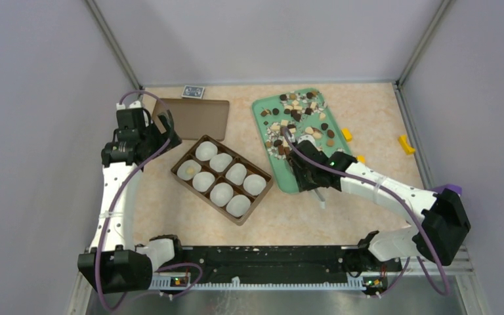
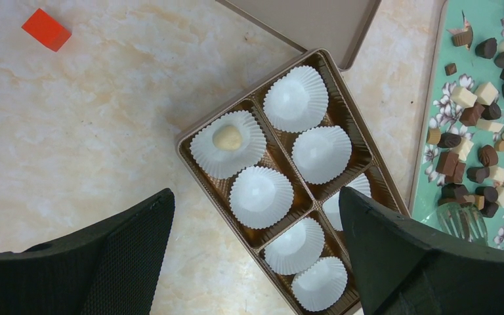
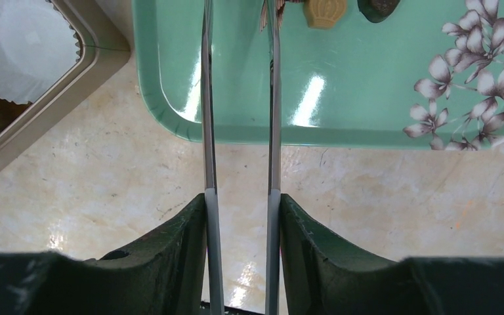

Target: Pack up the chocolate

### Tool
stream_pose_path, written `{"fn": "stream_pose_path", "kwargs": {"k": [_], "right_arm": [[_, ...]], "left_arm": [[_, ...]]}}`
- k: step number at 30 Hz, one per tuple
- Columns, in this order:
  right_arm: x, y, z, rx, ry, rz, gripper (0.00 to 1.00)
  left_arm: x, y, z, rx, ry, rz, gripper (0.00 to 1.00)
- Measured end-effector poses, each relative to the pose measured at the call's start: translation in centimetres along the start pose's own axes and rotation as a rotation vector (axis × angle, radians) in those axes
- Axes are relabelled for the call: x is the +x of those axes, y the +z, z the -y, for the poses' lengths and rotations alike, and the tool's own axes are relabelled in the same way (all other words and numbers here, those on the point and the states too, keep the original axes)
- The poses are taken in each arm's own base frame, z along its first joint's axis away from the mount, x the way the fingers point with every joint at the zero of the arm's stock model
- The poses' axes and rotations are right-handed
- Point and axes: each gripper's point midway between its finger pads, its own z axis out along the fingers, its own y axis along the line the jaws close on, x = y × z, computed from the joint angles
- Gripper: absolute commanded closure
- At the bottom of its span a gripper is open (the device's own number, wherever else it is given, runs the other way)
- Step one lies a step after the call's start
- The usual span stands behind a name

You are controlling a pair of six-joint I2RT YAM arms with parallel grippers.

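The left pincer (image 2: 254, 197) hangs over the brown box (image 2: 318, 58) on the desk (image 2: 105, 118), fingers spread wide and grasping nothing. One cream piece (image 2: 228, 138) sits in a white paper cup (image 2: 200, 147) in a corner compartment. The right pincer (image 3: 243, 198) is clenched on metal tongs (image 3: 208, 131). Their blades stand slightly apart and reach onto the green flowered tray (image 3: 367, 98), where the chocolate (image 1: 298, 111) lies scattered.

I see bright, even light from above in all views. Shadows are soft and short. The green tray (image 3: 367, 79) shows white glare spots, and the pale surface (image 3: 400, 216) also reflects some light.
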Motion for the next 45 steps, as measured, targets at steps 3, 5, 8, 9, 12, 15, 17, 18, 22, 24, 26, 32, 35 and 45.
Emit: {"fn": "stream_pose_path", "kwargs": {"k": [3, 5, 8, 9, 12, 15, 17, 18, 22, 24, 26, 32, 35, 45], "right_arm": [[-0.2, 0.1, 0.0, -0.001, 0.003, 0.006, 0.59], [-0.3, 0.2, -0.1, -0.001, 0.005, 0.008, 0.58], [-0.3, 0.6, 0.0, 0.007, 0.005, 0.003, 0.56], [-0.2, 0.8, 0.0, 0.011, 0.004, -0.003, 0.56], [-0.1, 1.3, 0.0, 0.018, 0.000, -0.013, 0.56], [-0.2, 1.8, -0.2, 0.019, -0.001, -0.014, 0.56], [-0.3, 2.1, -0.4, 0.019, -0.001, -0.012, 0.56], [-0.4, 2.2, -0.4, 0.018, -0.004, -0.010, 0.56], [-0.7, 2.8, -0.7, 0.017, -0.006, -0.007, 0.62], [-0.7, 2.9, -0.8, 0.018, -0.008, -0.008, 0.65], [-0.7, 2.9, -0.7, 0.020, -0.011, -0.008, 0.68], [-0.8, 2.7, -0.4, 0.031, -0.011, 0.000, 0.86], [-0.9, 2.1, -0.1, 0.038, -0.006, 0.009, 0.93], [-1.1, -0.6, 0.8, 0.024, 0.025, 0.051, 0.76]], "left_arm": [[-0.1, 0.0, 0.1, 0.004, 0.000, 0.005, 0.01], [-0.1, 0.2, 0.2, 0.010, -0.001, 0.008, 0.01], [0.2, 0.4, 0.1, 0.012, -0.003, -0.002, 0.01], [0.3, 0.5, 0.1, 0.013, -0.004, -0.006, 0.01], [0.7, 0.7, 0.0, 0.012, -0.004, -0.014, 0.01], [0.9, 0.8, 0.0, 0.014, -0.004, -0.020, 0.01], [0.9, 0.8, 0.0, 0.015, -0.005, -0.022, 0.01], [1.0, 0.8, 0.0, 0.014, -0.005, -0.023, 0.01], [1.1, 0.9, -0.1, 0.014, -0.005, -0.025, 0.01], [1.0, 0.9, -0.1, 0.014, -0.005, -0.024, 0.01], [1.0, 1.0, -0.1, 0.015, -0.004, -0.022, 0.01], [1.2, 1.2, -0.1, 0.014, -0.005, -0.025, 0.01], [1.2, 1.2, -0.1, 0.014, -0.004, -0.026, 0.01], [1.4, 1.3, 0.1, 0.028, -0.005, -0.032, 0.01]]}}
